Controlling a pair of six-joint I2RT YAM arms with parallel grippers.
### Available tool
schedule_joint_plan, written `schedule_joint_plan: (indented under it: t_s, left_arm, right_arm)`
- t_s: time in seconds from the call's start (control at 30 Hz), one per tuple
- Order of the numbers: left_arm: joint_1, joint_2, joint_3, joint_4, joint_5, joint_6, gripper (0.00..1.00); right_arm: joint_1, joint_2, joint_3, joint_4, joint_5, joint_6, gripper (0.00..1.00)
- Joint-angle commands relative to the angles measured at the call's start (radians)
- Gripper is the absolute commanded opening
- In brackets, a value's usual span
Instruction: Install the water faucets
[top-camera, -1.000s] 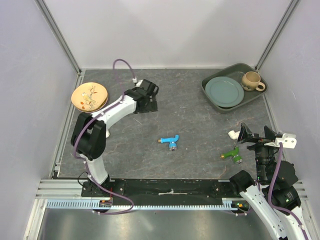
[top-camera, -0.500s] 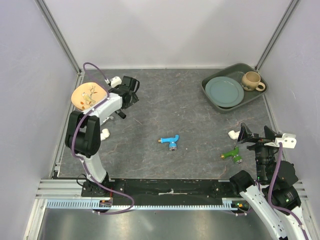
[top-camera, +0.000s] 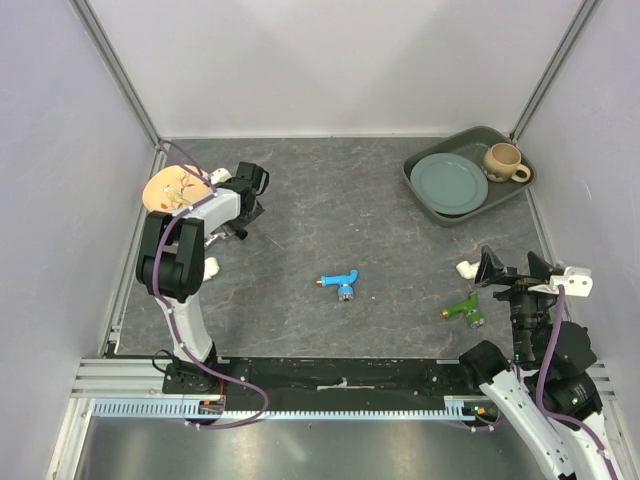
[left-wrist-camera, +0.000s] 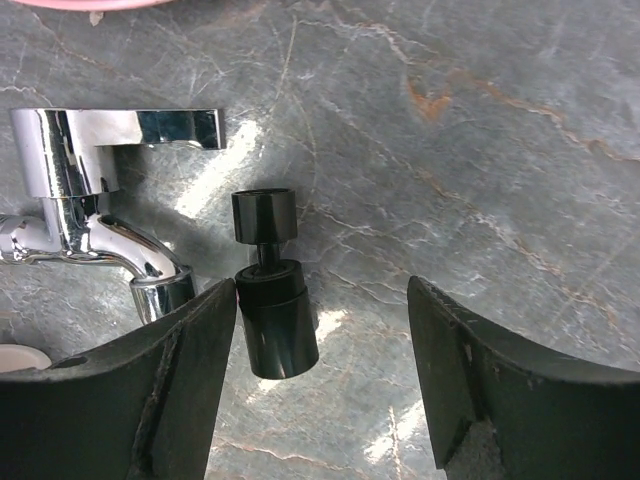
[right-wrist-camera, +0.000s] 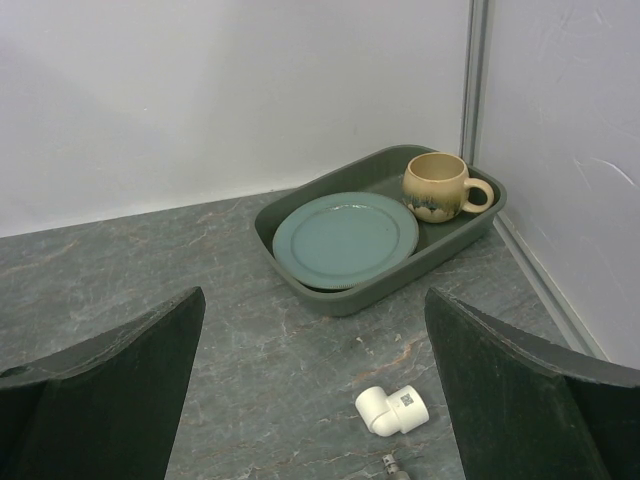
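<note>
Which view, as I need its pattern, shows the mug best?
The right wrist view: the mug appears side-on, handle and pattern visible. The top view shows it small, from above; the left wrist view misses it.

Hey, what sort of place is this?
Probably a robotics test cell, not a kitchen: plain white walls on metal framing, two robot arms mounted at a stone-look tabletop, and loose props such as a blue faucet and a tray of dishes.
</note>
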Motion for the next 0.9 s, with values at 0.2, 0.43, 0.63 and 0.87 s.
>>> schedule_joint_plan:
  t_s: [0.2,0.43,0.63,0.87]
  left_arm:
    - [0.013,0.044,-0.018,0.036,-0.001,-0.044,0.67]
    - [0.013,0.032,-0.036,0.043,0.028,-0.028,0.52]
    - [0.013,-0.042,-0.096,0.112,0.098,0.043,0.2]
    - [0.012,-0.218,-0.163,0.198,0.264,0.308,0.02]
  right_arm:
    - [0.009,-0.003,0.009,0.024,-0.003,-0.014,0.98]
    - [0.009,-0.003,0.007,0.024,-0.006,-0.014,0.98]
    - [0.011,-0.005,0.006,0.026,-0.015,-0.016,0.98]
    - [0.011,0.001,0.038,0.021,-0.098,-0.011,0.98]
